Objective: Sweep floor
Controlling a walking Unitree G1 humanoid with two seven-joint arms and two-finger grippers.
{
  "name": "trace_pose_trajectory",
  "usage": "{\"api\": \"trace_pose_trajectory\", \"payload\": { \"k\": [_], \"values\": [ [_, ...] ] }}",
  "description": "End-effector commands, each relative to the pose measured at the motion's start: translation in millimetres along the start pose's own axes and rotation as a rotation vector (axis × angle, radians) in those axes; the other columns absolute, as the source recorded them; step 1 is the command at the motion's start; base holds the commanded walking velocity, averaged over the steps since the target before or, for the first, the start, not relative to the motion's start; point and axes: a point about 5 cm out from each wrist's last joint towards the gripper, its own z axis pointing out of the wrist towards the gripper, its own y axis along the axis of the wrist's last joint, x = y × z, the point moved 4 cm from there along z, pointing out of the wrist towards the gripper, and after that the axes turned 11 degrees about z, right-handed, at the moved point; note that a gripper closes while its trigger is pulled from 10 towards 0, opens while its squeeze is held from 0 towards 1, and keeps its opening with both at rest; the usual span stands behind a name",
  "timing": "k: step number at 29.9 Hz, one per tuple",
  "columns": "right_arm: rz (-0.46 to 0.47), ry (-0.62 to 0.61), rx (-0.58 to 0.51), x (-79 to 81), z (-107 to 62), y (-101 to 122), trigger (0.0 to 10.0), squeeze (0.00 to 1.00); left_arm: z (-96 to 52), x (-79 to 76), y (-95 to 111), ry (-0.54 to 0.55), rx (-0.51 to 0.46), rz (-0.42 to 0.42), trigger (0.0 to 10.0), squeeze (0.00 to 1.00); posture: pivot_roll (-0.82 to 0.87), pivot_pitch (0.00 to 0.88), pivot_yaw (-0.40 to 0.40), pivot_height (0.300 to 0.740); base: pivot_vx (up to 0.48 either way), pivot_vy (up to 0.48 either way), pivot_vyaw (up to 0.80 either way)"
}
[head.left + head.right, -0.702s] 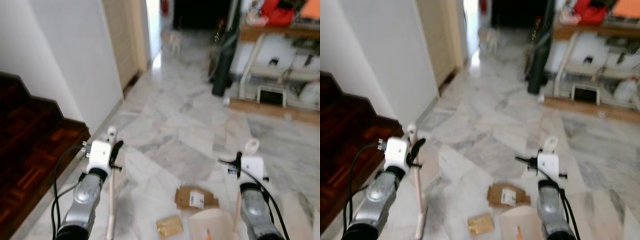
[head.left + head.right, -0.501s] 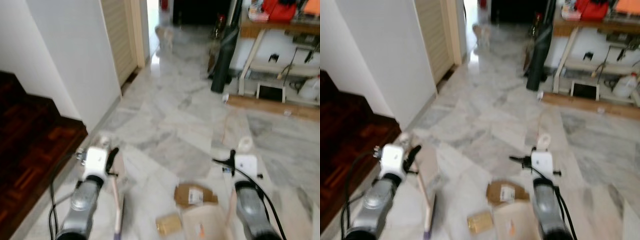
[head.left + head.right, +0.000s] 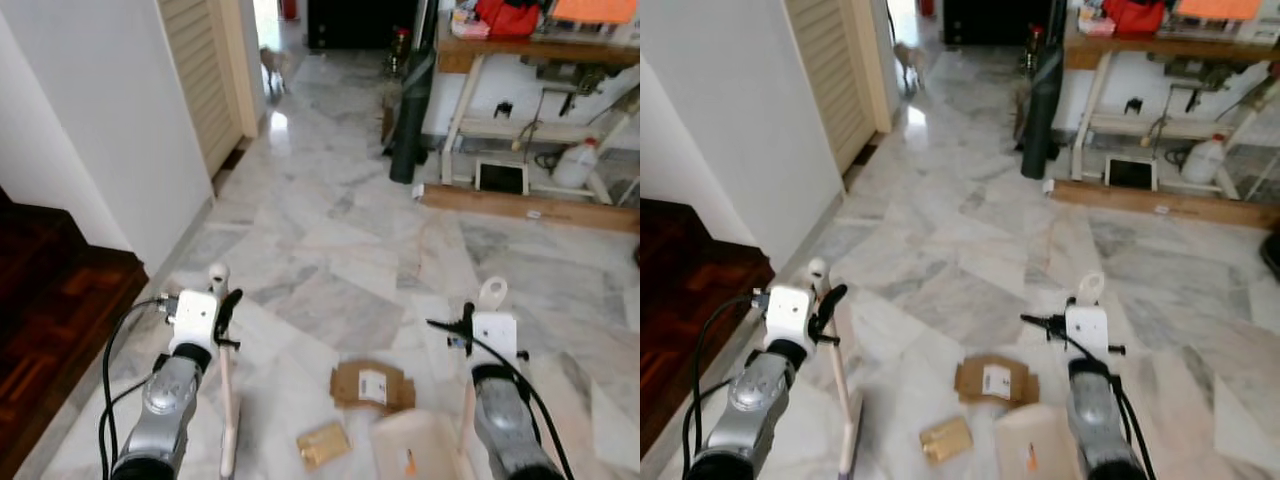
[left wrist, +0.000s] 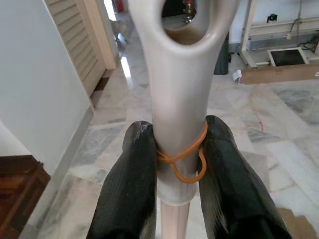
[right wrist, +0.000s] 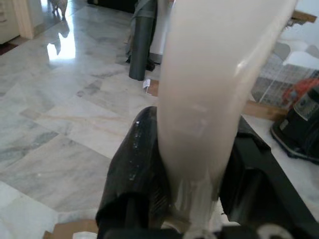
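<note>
Two long-handled tools are in the robot's grippers above a marble floor, and the flat brown cardboard piece lying on it serves as the marker for everything else. Farthest to the left of the cardboard is a dark wooden step below a white wall, with a louvred door further along that wall. Nearer, still left of the cardboard, the left gripper has its two black fingers clenched on the pale broom handle, just under the handle's hanging loop, where an orange rubber band is wound round the shaft. The broom shaft runs down to the floor left of the cardboard. Just below and left of the cardboard lies a small tan packet. Just below and right of it sits the cream dustpan. Right of the cardboard, the right gripper is clamped on the dustpan handle, whose looped top stands above the wrist. Well beyond the cardboard, a dark rolled bundle leans by a wooden bench, with a white jug beneath it.
</note>
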Motion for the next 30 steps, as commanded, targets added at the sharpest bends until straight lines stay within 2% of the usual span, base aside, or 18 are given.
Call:
{"api": "trace_pose_trajectory", "payload": {
  "k": [1,6,10,16,27,30],
  "values": [
    [-0.01,-0.021,-0.024,-1.1,1.2,5,10.0,0.0,3.6,8.7,8,0.02,-0.034,-0.005,10.0,0.0,0.07,0.0,0.046,0.74,0.0,0.0,0.0],
    [-0.017,-0.1,-0.009,-12.3,-4.4,-1,10.0,0.0,8.0,14.8,11,0.038,-0.041,-0.036,10.0,0.0,0.06,0.0,0.052,0.74,0.0,0.0,0.0],
    [0.045,-0.2,0.019,-24.9,-8.1,-8,10.0,0.0,11.6,14.9,13,0.025,-0.045,-0.023,10.0,0.0,0.06,0.0,0.059,0.74,0.0,0.0,0.0],
    [0.127,-0.276,0.028,-34.2,-14.9,-13,10.0,0.0,15.1,15.6,18,0.016,-0.064,-0.005,10.0,0.0,0.05,0.0,0.071,0.74,0.0,0.0,0.0],
    [0.13,-0.305,-0.008,-41.1,-18.2,-9,10.0,0.0,24.8,18.1,32,0.056,-0.119,0.012,10.0,0.0,0.04,0.0,0.076,0.74,0.0,0.0,0.0],
    [0.129,-0.307,-0.012,-43.2,-21.2,-9,10.0,0.0,29.7,13.5,39,0.042,-0.14,0.023,10.0,0.0,0.02,0.006,0.075,0.74,0.0,0.0,0.0]
  ]
}}
